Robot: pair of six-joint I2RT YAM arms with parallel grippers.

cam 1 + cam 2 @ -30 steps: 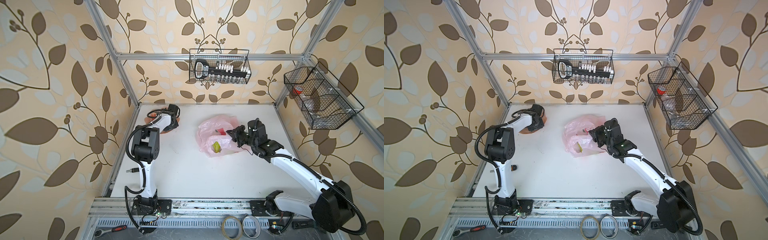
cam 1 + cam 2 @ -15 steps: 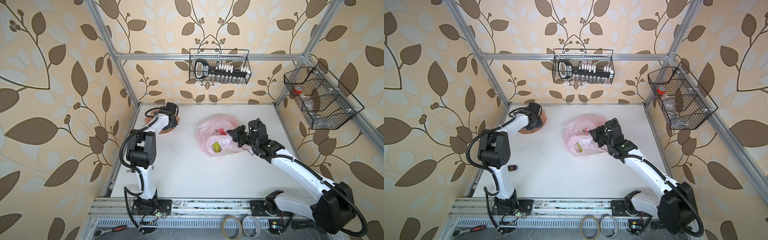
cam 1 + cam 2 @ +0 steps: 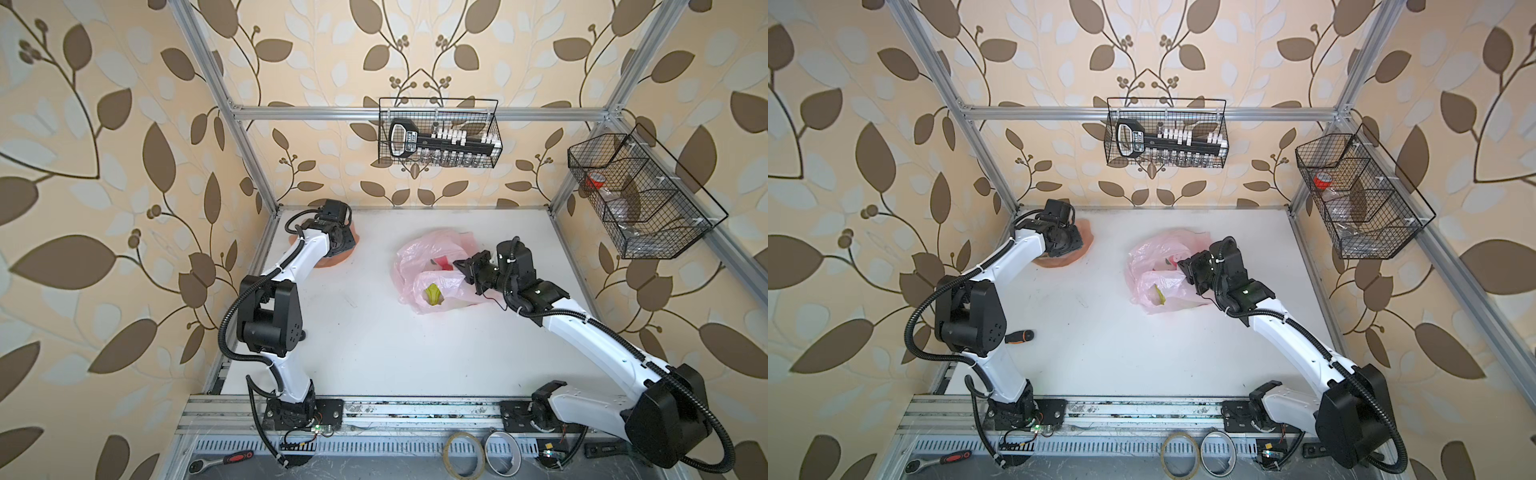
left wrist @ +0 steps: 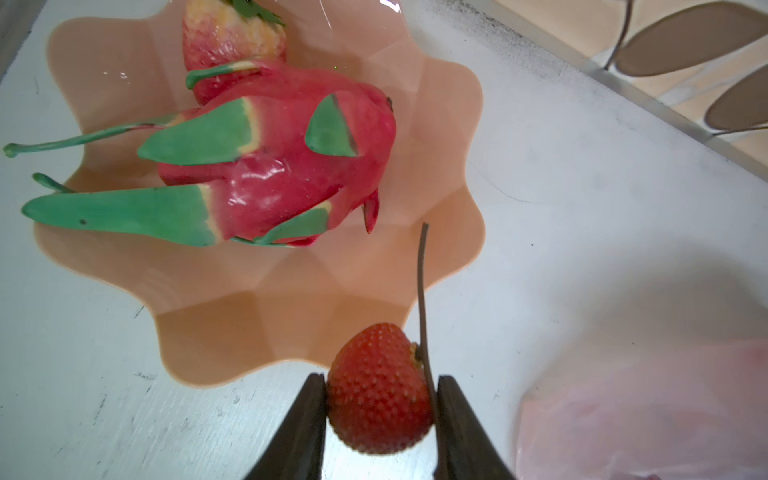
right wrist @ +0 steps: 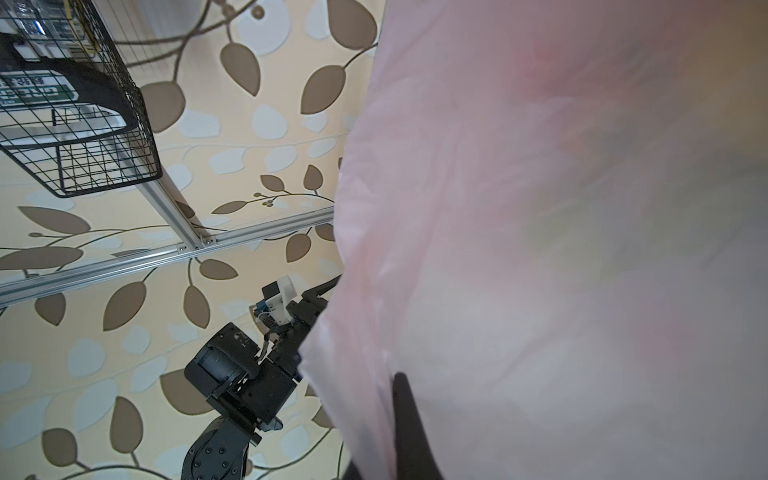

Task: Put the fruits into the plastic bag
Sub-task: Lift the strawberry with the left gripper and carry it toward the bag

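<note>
One red strawberry (image 4: pixel 376 370) is pinched between the dark fingers (image 4: pixel 305 419) of the left tool (image 4: pixel 380 388), and its thin brown stem (image 4: pixel 422 291) runs up past one finger. The left wrist view shows it at the rim of a peach-pink, petal-edged dish (image 4: pixel 291 316). Whether it touches the dish or the desk I cannot tell. In the dish lies a magenta dragon fruit (image 4: pixel 270 166) with green scales, and just beside it a paler strawberry (image 4: pixel 232 41) with green leaves. In both top views the dish (image 3: pixel 1087 235) sits at the far left corner of the white desk (image 3: pixel 374 353), mostly hidden under the left arm.

Well apart from it, right of the middle, the pale-pink plastic bag (image 3: pixel 428 257) lies crumpled on the desk. A yellow-green fruit (image 3: pixel 432 294) shows through its skin. The right tool (image 3: pixel 459 264) is pressed together on a fold at the bag's right side. In the right wrist view the bag (image 5: pixel 540 249) drapes over one dark finger, blurred, and fills most of the picture.

Further out, a screwdriver (image 3: pixel 1017 336) lies on the desk beside the left arm. Two wire baskets hang on the walls, one at the back (image 3: pixel 438 133) and one on the right (image 3: pixel 640 195). Two tape rolls (image 3: pixel 463 453) and a ratchet wrench (image 3: pixel 220 459) lie on the front ledge.
</note>
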